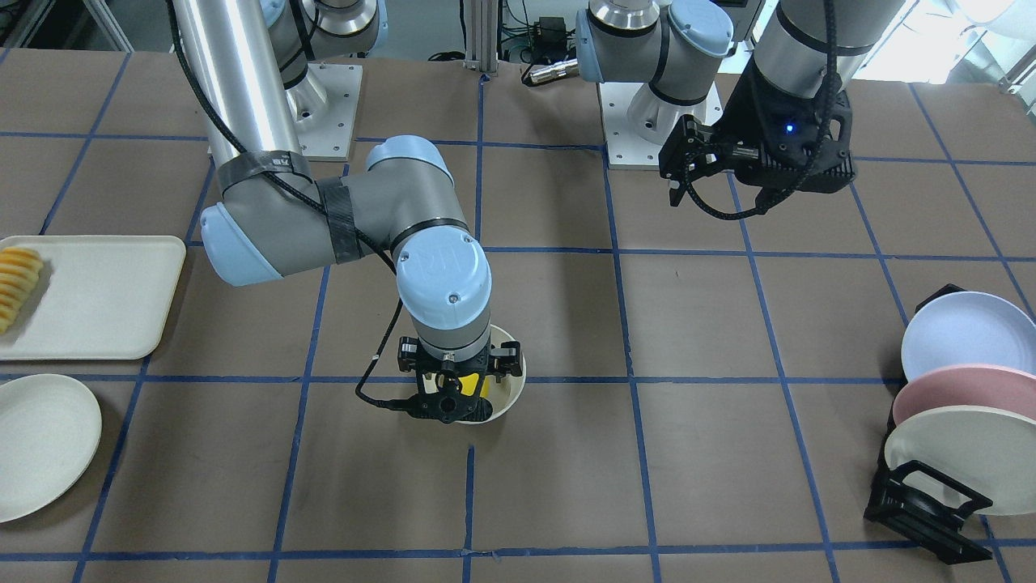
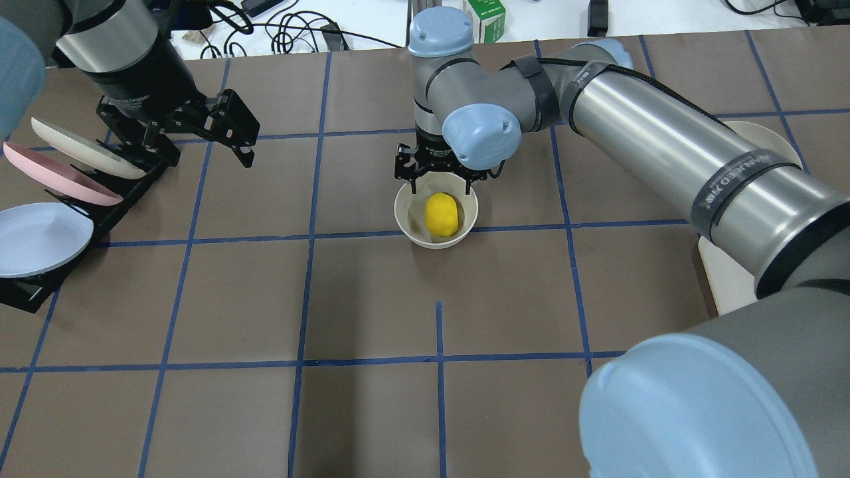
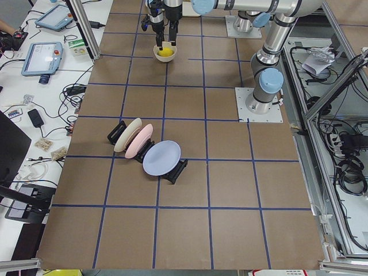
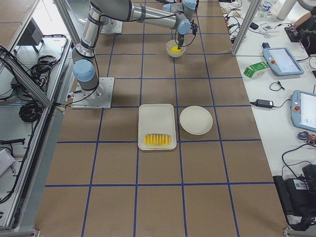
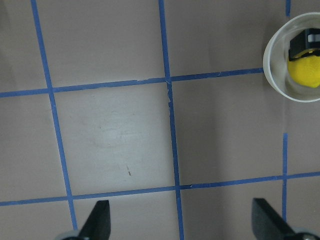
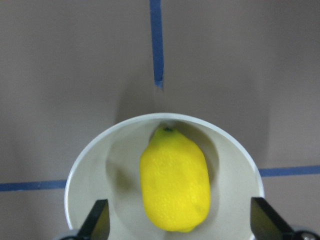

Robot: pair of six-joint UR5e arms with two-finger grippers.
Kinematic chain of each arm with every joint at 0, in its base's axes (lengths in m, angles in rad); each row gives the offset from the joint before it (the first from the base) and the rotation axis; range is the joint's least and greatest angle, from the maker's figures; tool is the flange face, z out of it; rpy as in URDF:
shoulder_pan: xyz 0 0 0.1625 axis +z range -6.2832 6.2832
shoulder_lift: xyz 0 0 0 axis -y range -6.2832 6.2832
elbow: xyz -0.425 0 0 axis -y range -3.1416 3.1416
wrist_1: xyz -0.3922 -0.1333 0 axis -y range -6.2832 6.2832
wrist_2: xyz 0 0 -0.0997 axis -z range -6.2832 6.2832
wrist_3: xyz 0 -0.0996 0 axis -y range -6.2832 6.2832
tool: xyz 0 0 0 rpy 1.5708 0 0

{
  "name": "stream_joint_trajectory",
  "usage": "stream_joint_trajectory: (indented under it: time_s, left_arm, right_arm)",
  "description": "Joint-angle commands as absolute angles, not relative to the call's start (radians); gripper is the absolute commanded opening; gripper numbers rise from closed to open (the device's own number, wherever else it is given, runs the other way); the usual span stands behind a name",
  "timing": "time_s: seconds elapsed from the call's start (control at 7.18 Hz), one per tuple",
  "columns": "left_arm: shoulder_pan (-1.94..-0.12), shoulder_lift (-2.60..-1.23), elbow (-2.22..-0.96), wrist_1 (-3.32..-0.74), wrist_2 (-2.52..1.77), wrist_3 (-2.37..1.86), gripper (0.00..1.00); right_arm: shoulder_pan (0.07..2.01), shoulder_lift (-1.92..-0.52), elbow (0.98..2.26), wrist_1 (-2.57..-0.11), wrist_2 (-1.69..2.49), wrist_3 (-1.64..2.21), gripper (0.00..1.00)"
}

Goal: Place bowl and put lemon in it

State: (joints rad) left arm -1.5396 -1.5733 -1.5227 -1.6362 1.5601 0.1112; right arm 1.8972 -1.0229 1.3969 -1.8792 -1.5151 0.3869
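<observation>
Lemon (image 6: 174,185) lies flat in bowl (image 6: 232,172), stem tip toward wall, right hand (image 2: 436,178) released.

Brown table (image 3: 230,190) with blue lines, at the far end a small white bowl (image 3: 165,58) with a yellow lemon (image 3: 165,53) inside, right gripper (image 3: 165,42) just above it, cream plate (image 3: 127,135), pink plate (image 3: 140,141) and blue plate (image 3: 161,158) standing in a black rack (image 3: 177,171) mid-table

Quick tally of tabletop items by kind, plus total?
Bowl: 1
Lemon: 1
Plates: 4 (racked blue, pink, cream; loose cream)
Tray: 1
Dish rack: 1
Ridged bread roll: 1
Total: 9
</observation>
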Motion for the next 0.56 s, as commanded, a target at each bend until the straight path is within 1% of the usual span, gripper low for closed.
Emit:
stream_joint_trajectory:
  time_s: [0.0,0.14,0.28,0.42]
  left_arm:
    - [-1.543,-1.575,-1.525,-1.635,1.556,0.109,1.0]
    - [-1.546,-1.575,-1.523,-1.637,1.558,0.109,1.0]
    - [-1.548,-1.575,-1.523,-1.637,1.559,0.11,1.0]
    - [-1.549,-1.575,-1.523,-1.637,1.559,0.11,1.0]
  right_arm:
    - [1.817,-1.15,1.399,-1.78,-1.572,0.368,1.0]
    - [1.759,-1.242,1.408,-1.761,-1.583,0.341,1.0]
    - [1.69,-1.302,1.41,-1.681,-1.582,0.331,1.0]
    - [1.645,-1.374,1.411,-1.589,-1.582,0.233,1.0]
